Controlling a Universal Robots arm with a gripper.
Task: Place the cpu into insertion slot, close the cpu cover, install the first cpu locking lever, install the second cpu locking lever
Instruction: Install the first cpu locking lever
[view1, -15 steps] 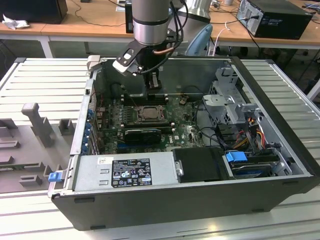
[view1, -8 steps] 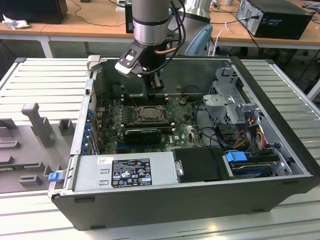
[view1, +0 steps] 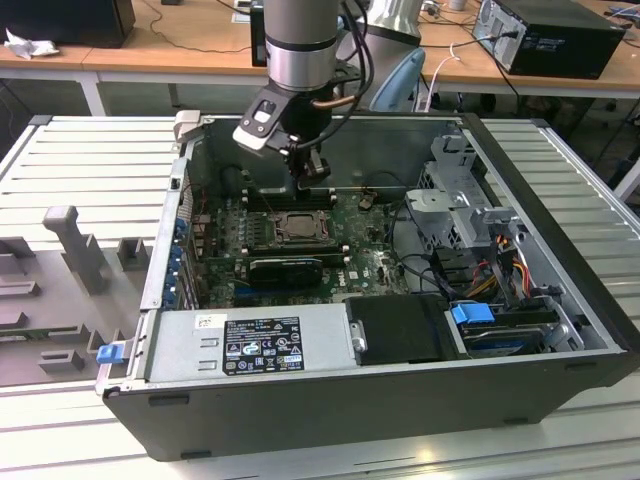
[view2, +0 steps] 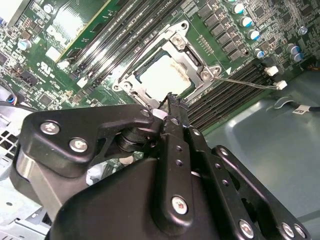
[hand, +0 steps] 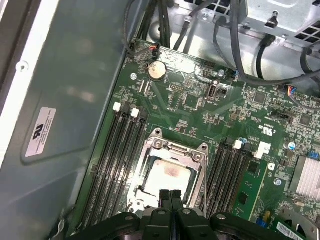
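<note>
As the computer case (view1: 330, 405) is lying open on a ribbed grey worktop (view1: 80, 160), its whole inside can be looked into in the exterior view. The arm is lowered into it from above, and the tool (view1: 312, 186) is held just over the far edge of the insertion slot (view1: 262, 228) on the green motherboard (view1: 370, 265).

The cpu (view1: 293, 226) is seated in that slot, so that bit is sorted. In both wrist views its pale silvery top is seen through the big square window of the cpu cover (hand: 175, 149), which is laid down flat around the chip.

The tool's two black fingers (hand: 163, 197) are pressed together with no gap visible, and nothing can be made out between them. In the second wrist view the tool (view2: 171, 98) is parked right at the rim of the cover (view2: 195, 57). Whether metal is actually being touched can't be told, tbh.

In that same view, a thin metal rod (view2: 247, 82) is seen running from one corner of the cover out across the long black memory slots (view2: 225, 100). Whether it's latched or loose can't be told either.

In the first wrist view the socket is flanked by memory slots (hand: 117, 150) on both sides, and a round coin battery (hand: 156, 70) is mounted further up the board. A silver power supply box (view1: 250, 345) is fitted along the near wall of the case.
</note>
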